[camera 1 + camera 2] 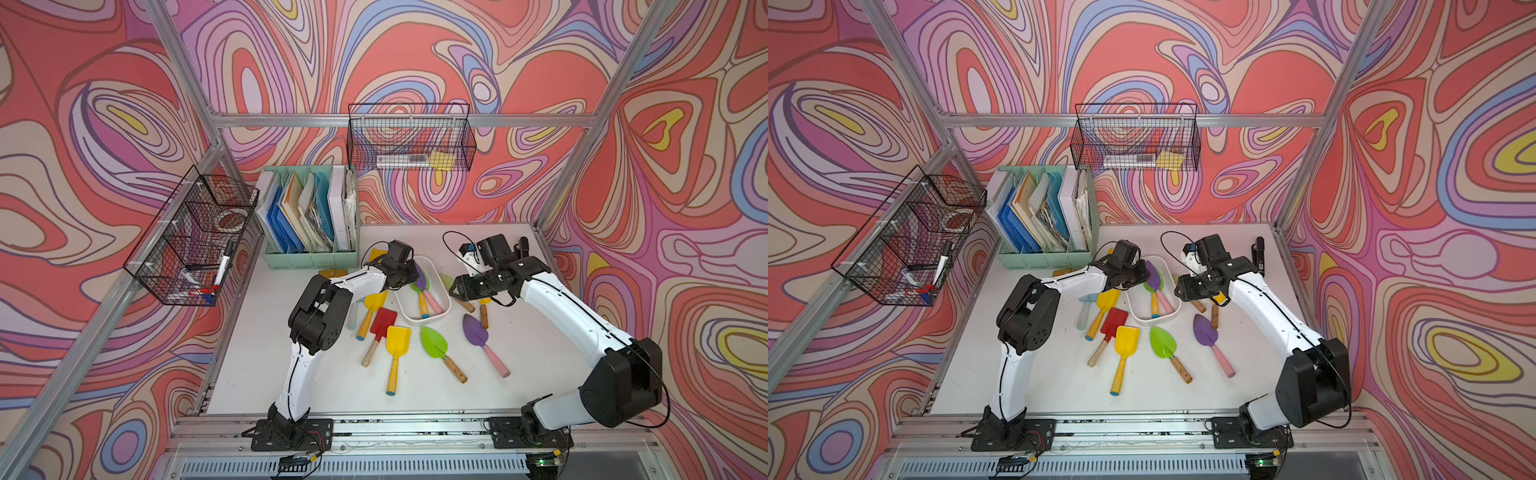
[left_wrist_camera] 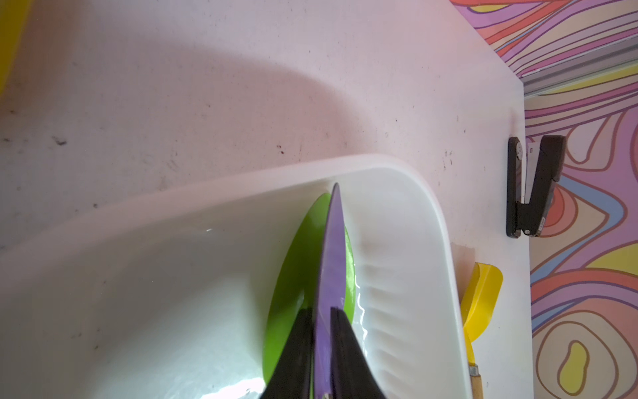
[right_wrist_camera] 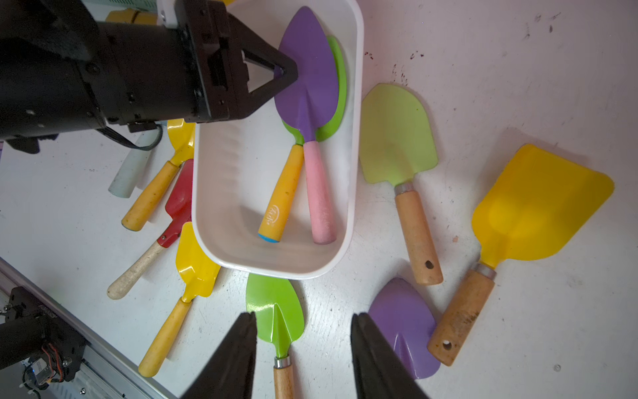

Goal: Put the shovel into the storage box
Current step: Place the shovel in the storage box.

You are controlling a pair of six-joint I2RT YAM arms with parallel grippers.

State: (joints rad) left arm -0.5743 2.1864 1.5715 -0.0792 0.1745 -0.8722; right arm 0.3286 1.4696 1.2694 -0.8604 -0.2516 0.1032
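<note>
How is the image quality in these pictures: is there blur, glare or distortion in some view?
In both top views the frame beams bend outward, a wide-lens distortion, but the scene is sharp. In the left wrist view the near fingers look soft, and glare streaks the storage box wall. In the right wrist view the near fingers blur; the shovels stay sharp.

Taking the shallow white plastic storage box as landmark, its half nearer the mint-green file organizer holds the blades, and the other half the handles, of a purple-bladed shovel with a pink handle lying on a green-bladed shovel with an orange handle. The left gripper reaches in over the box's far end at the purple blade, blocking entry there. Loose shovels crowd the white tabletop on both long sides and at the near end of the box, leaving open table beyond its far end and out towards the table's left and right edges.
</note>
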